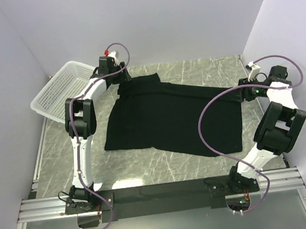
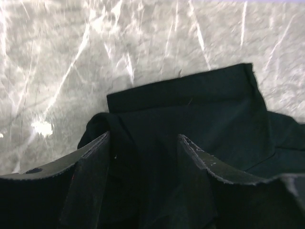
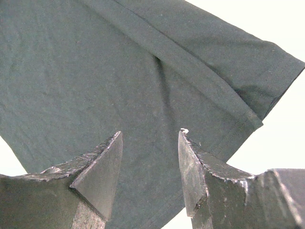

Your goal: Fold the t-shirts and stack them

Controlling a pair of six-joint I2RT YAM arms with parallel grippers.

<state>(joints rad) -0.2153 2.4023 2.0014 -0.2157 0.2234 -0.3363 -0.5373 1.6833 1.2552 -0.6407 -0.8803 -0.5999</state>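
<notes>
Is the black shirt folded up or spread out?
Spread out. The black t-shirt lies wide and flat on the table, crumpled at one corner.

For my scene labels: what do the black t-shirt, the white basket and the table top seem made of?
Black t-shirt: soft matte cloth, perhaps cotton; it creases, hems stitched.
White basket: likely plastic, open mesh.
Table top: glossy grey marble look, white veins; stone or laminate, unclear.

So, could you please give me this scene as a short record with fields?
t-shirt: black, spread out on table, not yet folded
basket: white, far left, apart from t-shirt
left hand: open, at t-shirt's far left corner, cloth bunched there
right hand: open, over a sleeve at t-shirt's right edge
</notes>
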